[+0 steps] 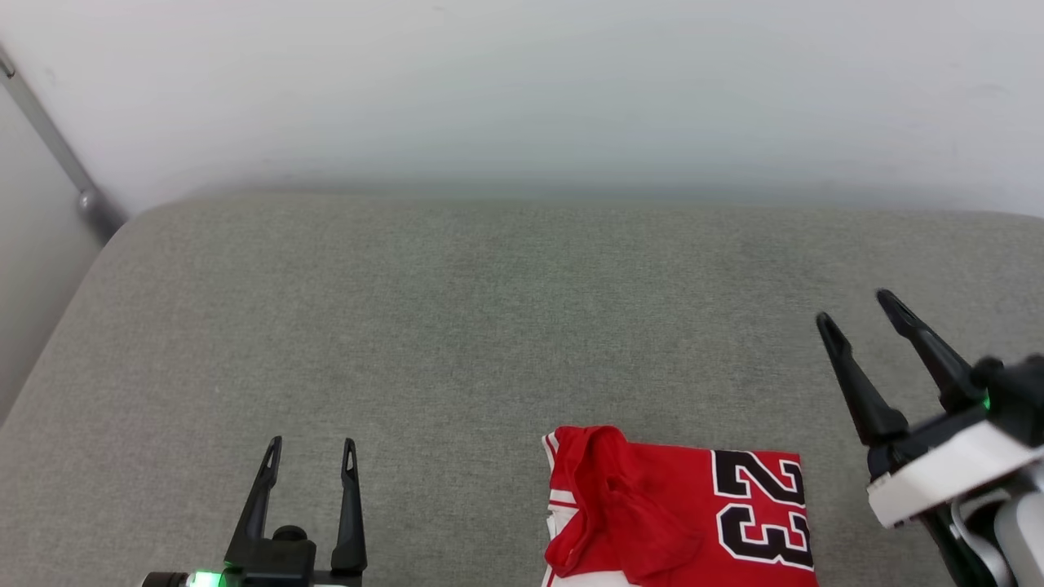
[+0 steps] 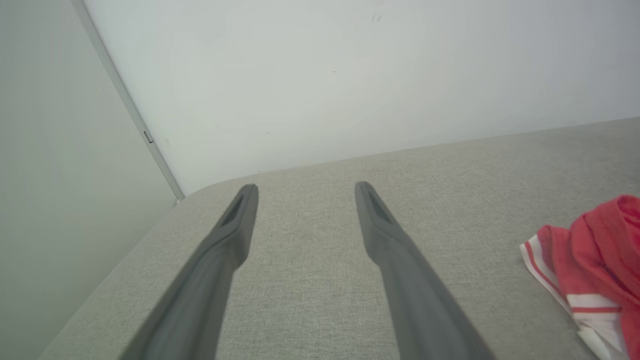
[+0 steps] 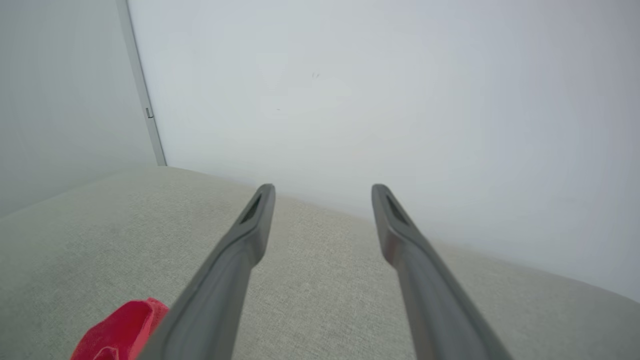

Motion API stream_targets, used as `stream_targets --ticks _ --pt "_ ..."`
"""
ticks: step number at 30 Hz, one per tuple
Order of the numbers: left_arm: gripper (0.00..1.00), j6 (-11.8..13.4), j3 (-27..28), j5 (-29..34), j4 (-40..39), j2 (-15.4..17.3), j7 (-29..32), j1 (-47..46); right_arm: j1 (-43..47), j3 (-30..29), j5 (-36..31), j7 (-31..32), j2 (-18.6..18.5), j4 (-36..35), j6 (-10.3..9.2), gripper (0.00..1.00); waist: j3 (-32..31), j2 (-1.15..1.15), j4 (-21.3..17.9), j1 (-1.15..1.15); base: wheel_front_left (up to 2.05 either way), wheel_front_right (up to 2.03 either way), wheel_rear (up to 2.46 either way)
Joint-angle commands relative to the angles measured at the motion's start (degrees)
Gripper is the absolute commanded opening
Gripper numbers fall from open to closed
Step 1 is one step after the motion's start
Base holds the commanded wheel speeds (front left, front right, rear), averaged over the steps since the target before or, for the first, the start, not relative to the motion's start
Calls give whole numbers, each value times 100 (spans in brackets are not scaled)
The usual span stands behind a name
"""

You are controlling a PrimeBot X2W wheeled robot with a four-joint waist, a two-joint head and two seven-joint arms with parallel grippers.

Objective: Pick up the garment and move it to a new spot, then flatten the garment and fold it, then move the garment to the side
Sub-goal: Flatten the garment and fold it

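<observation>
Because the garment (image 1: 677,514) lies at the very near edge of the head view, its lower part cut off, I cannot tell whether it sits wholly on the grey cushion (image 1: 457,326) or overhangs the near side. If it overhangs, the soft jersey could slide off under its own weight. It looks folded into a rough rectangle with the black "23" facing up, but its left side is a loose, rumpled lump of red cloth over a white striped panel (not a crisp fold). That lump is the weak spot: a pinch that catches only the top layer would probably drag the fold open rather than carry the stack.

Just left of it, apart from the cloth, the left gripper (image 1: 312,444) hovers with its jaws wide and nothing between them. A sideways sweep toward the shirt could catch the striped edge.

Further out on the right, the right gripper (image 1: 855,308) hangs tilted above the cushion, jaws spread and empty, clear of the shirt. Coming down steeply, its long fingers might dig into the upholstery instead of sliding under the fabric.

Beyond lies bare cushion, then the pale wall (image 1: 522,98) and a metal strip (image 1: 49,139) in the left corner, both well away.
</observation>
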Motion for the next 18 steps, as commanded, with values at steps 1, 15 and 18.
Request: stream_targets --ticks 1,15,18 --pt "100 -22 30 -21 -18 7 -12 69 251 -304 -286 -263 238 69 -5 100 -63 0 -65 0 0 0 0" --pt "100 -210 116 -77 -159 -132 -12 225 1870 -2123 -1499 -583 1973 -796 -4 100 -229 0 -163 0 0 0 0" --pt "100 -246 141 -70 -160 -156 -12 273 2126 -2178 -1602 -584 2150 -929 -5 100 -245 0 -181 0 0 0 0"
